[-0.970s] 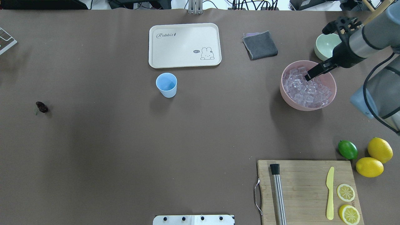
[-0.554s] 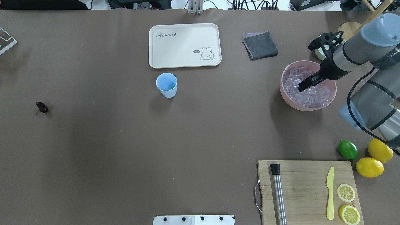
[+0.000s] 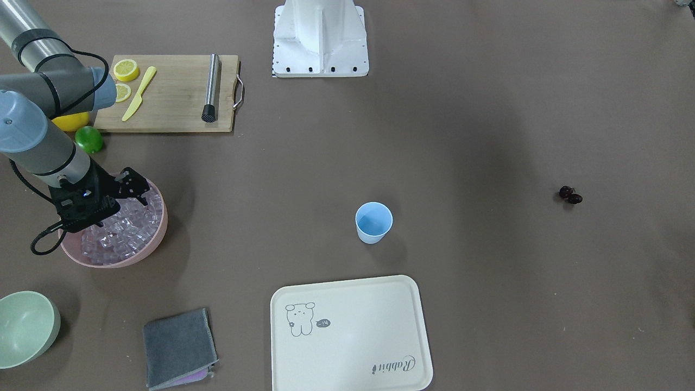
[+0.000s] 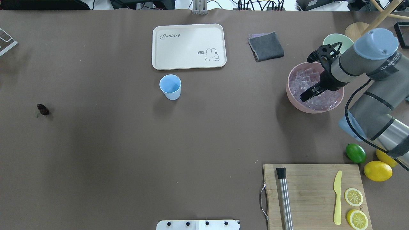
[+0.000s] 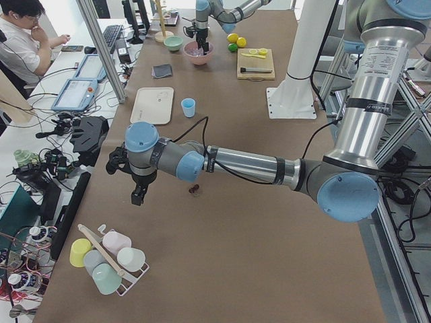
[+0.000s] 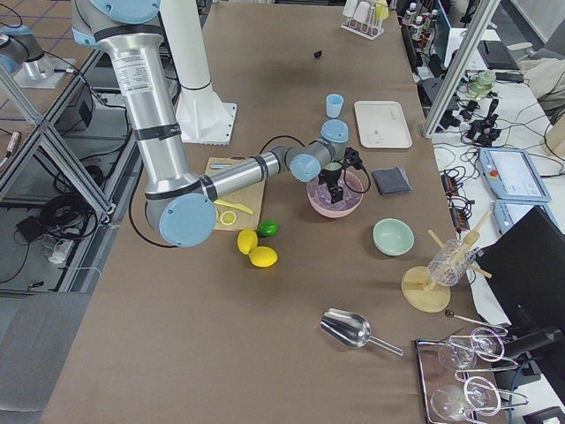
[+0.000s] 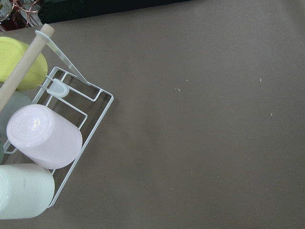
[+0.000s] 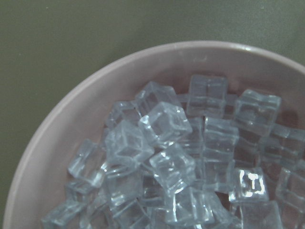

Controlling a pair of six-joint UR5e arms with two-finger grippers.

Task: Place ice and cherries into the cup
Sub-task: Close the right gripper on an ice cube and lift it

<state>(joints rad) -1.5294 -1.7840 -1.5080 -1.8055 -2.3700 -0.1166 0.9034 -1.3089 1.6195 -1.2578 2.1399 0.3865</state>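
Note:
The ice (image 4: 301, 80) fills a pink bowl (image 4: 307, 109) at the table's right and shows close up in the right wrist view (image 8: 164, 124). My right gripper (image 4: 303, 97) hangs low over the ice at the bowl's near left part. Its fingers show edge-on, so I cannot tell whether it is open or shut. The light-blue cup (image 4: 170, 87) stands upright and empty near the table's middle. The cherries (image 4: 42, 109) lie far left on the table. My left gripper (image 5: 137, 195) shows only in the exterior left view, beside the cherries (image 5: 195, 190); I cannot tell its state.
A cream tray (image 4: 188, 46) lies behind the cup. A grey cloth (image 4: 266, 46) and a pale green bowl (image 4: 332, 40) are near the pink bowl. A cutting board (image 4: 314, 195), lime (image 4: 355, 152) and lemons (image 4: 377, 171) are front right. A wire rack of cups (image 7: 43, 138) lies below the left wrist.
My right gripper sits lower over the ice. The cup and cherries have not moved.

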